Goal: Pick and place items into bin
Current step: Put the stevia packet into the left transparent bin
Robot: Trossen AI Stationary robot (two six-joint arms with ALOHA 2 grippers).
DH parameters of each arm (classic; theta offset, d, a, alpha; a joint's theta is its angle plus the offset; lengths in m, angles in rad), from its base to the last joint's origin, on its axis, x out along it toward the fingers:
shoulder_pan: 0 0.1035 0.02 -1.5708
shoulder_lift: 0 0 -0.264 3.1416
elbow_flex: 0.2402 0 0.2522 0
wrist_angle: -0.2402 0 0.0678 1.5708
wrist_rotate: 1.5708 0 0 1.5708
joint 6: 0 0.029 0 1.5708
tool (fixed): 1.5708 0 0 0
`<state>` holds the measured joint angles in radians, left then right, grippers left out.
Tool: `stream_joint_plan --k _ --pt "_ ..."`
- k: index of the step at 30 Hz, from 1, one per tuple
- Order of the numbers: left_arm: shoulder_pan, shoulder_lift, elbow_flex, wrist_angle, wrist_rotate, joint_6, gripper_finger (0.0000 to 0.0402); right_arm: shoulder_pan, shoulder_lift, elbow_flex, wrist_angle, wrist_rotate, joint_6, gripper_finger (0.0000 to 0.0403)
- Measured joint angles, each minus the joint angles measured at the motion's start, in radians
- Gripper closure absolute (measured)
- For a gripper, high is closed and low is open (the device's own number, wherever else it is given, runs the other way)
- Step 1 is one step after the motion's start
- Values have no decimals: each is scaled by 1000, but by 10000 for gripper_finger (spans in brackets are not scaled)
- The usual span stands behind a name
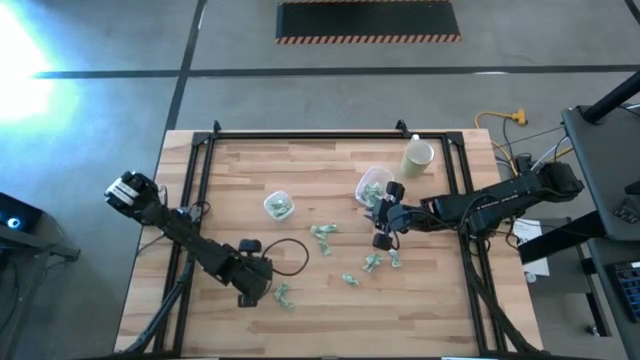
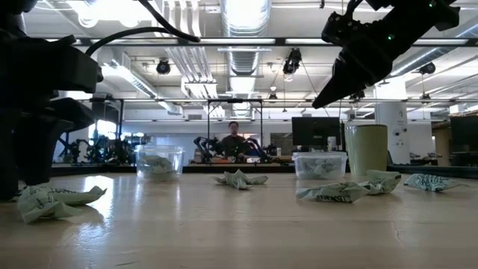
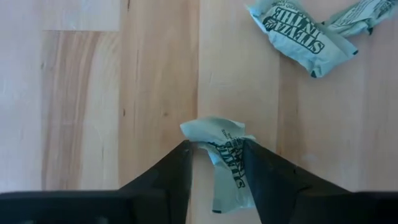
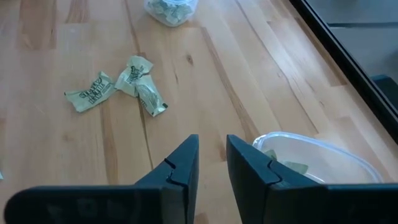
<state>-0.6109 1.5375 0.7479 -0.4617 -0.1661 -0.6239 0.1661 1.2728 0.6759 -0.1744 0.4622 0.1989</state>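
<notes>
Closing my left gripper [image 3: 216, 146] around a crumpled green packet [image 3: 225, 165] on the table [image 3: 81, 93], I have a finger on each side but no firm pinch yet. It could slip or tear if I lift too soon. My right gripper [image 4: 212, 149] hangs empty, jaws narrowly apart, beside the near tub [image 4: 314, 158]. More packets [image 1: 322, 238] lie scattered in front of the two tubs, the far tub [image 1: 278, 205] holding some.
</notes>
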Motion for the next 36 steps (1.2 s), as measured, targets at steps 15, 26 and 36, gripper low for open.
stream_joint_plan --k 15,26,36 --pt "0 1 18 -2 -34 122 390 0 1 -5 0 0 0 334" --pt "3 -80 67 -5 -482 474 389 0 1 -5 2 1 12 335" --pt "129 -186 30 -5 -835 614 389 0 1 -15 7 1 27 338"
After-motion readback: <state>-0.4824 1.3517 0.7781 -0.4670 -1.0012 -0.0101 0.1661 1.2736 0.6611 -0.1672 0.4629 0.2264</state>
